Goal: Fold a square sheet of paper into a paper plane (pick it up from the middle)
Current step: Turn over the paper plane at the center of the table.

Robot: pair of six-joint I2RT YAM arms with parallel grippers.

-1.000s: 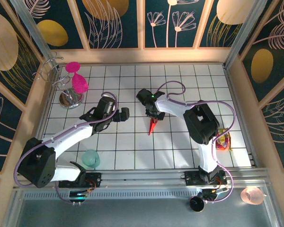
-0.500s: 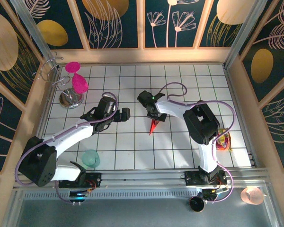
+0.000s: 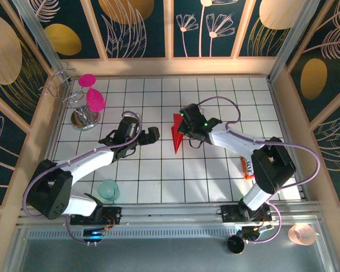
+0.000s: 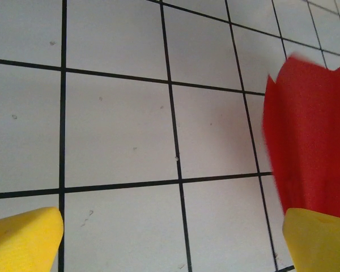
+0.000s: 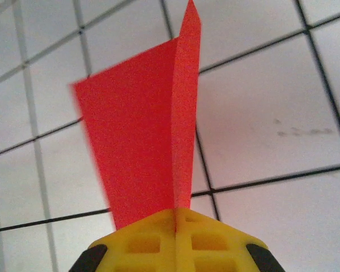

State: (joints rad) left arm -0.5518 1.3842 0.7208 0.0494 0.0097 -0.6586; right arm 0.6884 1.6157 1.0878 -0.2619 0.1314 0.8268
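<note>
The square sheet of paper is folded into a bright red paper plane [image 3: 176, 136], a narrow dart with a centre ridge. It hangs near the middle of the tiled floor with its point toward the near edge. My right gripper [image 3: 186, 132] is shut on the plane's ridge. In the right wrist view the red paper plane [image 5: 147, 141] rises straight out of the closed yellow right gripper [image 5: 175, 218]. My left gripper [image 3: 151, 135] stands open about one tile to the plane's left. In the left wrist view the paper plane [image 4: 309, 147] shows beyond the right yellow fingertip [image 4: 320, 241], outside the jaws.
Two magenta goblets [image 3: 91, 93] hang on a metal rack [image 3: 84, 119] at the back left. A teal cup [image 3: 109, 188] stands near the front left. A small orange item [image 3: 247, 168] lies by the right arm. Wooden walls enclose the tiled floor [image 3: 158, 175].
My right gripper has shut on the red plane, turned and raised it, so the plane now shows broader and a little farther back. The right arm's elbow swung right. The left gripper barely moved.
</note>
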